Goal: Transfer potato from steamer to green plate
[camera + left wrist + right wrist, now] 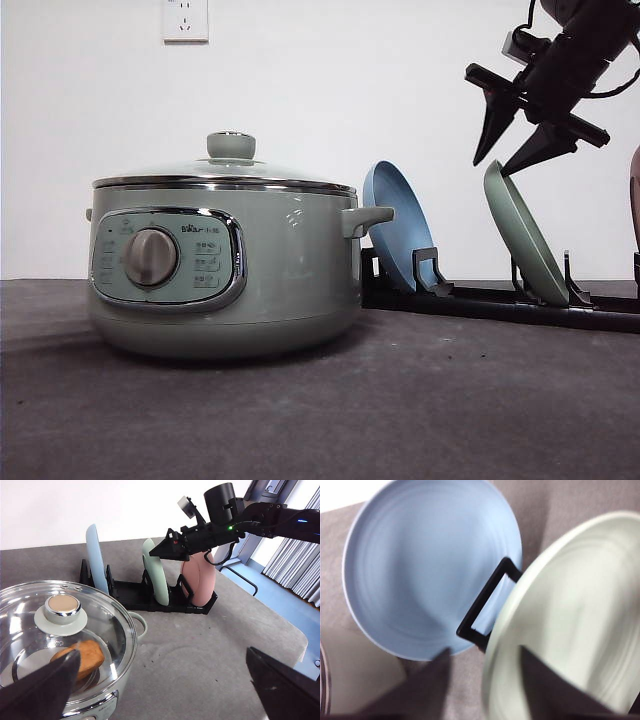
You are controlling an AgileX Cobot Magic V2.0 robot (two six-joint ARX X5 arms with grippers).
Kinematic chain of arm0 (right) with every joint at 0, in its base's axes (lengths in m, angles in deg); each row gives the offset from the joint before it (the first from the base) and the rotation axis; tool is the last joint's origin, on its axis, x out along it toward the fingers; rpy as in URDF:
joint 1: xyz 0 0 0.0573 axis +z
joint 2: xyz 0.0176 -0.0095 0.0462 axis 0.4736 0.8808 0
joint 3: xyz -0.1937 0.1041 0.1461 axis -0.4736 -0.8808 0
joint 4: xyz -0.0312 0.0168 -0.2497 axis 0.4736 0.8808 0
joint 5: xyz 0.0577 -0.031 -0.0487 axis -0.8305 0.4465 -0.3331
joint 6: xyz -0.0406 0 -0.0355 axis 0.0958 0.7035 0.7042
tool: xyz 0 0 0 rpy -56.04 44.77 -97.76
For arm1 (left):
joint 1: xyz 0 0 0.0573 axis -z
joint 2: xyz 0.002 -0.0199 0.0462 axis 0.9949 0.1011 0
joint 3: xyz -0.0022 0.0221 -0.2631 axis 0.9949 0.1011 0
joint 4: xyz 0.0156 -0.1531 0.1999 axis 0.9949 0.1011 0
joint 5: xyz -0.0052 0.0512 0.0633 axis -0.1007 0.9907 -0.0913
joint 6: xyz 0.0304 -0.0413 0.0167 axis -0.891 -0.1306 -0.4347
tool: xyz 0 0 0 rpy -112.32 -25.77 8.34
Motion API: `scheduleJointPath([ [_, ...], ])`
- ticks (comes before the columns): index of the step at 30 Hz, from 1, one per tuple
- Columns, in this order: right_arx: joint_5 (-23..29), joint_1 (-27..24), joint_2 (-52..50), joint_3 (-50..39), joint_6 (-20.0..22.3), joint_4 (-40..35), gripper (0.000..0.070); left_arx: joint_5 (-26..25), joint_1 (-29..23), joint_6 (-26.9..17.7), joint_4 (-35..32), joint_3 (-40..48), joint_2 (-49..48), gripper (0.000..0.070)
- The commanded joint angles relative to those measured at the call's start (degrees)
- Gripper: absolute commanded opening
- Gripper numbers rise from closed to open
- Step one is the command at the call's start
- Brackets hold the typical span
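Observation:
The steamer [225, 265] stands on the left of the table with its glass lid [60, 625] on. Through the lid I see the orange-brown potato [82, 656] lying inside. The green plate [525, 240] stands on edge in a black rack [500, 300], right of a blue plate [395, 225]. My right gripper [495, 165] is open, pointing down at the green plate's top rim [500, 625], one finger on either side of it. My left gripper [165, 685] hovers above the steamer's right side, jaws wide open and holding nothing.
A pink plate [200, 580] stands in the rack's last slot beyond the green one. The dark table [400, 400] stretches in front of the steamer and the rack. Past the rack the table's right edge [295, 635] drops off.

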Motion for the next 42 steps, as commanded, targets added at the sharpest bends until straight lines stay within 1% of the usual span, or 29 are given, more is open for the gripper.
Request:
scheduleJointPath([
  [1,0.00,-0.02,1.14,1.55,-0.99,-0.41,0.0142,-0.70,0.28,-0.70,-0.50,-1.07,0.31,0.0677],
  [4,0.00,-0.02,1.14,1.55,-0.97,-0.44,0.0074,-0.70,0.26,-0.70,-0.50,-1.07,0.31,0.0677],
  [8,-0.04,-0.10,1.14,1.55,-1.93,-0.53,0.0037,-0.70,0.28,-0.70,-0.50,-1.07,0.31,0.0676],
  [10,-0.03,-0.39,1.14,1.55,-2.83,-0.55,0.0002,-0.70,0.28,-0.70,-0.51,-1.07,0.34,0.0676],
  [13,-0.91,-0.80,1.08,1.55,-4.49,-1.11,0.0003,-0.70,0.28,-0.70,-0.50,-1.07,0.55,0.0677],
  [19,-5.08,-1.51,-1.55,2.43,-7.72,-1.35,0.0003,-0.70,0.28,-0.70,-0.43,-1.07,0.52,0.0677],
  [28,-9.49,-1.42,-11.46,4.07,-8.36,0.28,0.0003,-0.70,0.80,-0.72,0.99,-1.07,0.41,0.0677],
  [32,-10.91,-1.17,-17.23,4.07,-5.57,4.11,0.0003,-0.70,0.97,-0.72,1.03,-1.07,0.28,0.0677],
  [36,-10.98,0.29,-23.61,4.07,0.27,11.13,0.0003,-0.70,1.33,-0.72,1.03,-1.07,0.24,0.0677],
  [40,-9.62,3.85,-29.23,4.02,5.98,19.60,0.0003,-0.70,1.73,-0.72,1.01,-1.07,0.26,0.0677],
  [42,-7.23,6.74,-31.58,3.80,8.57,23.44,0.0003,-0.70,1.87,-0.72,1.01,-1.07,0.26,0.0677],
])
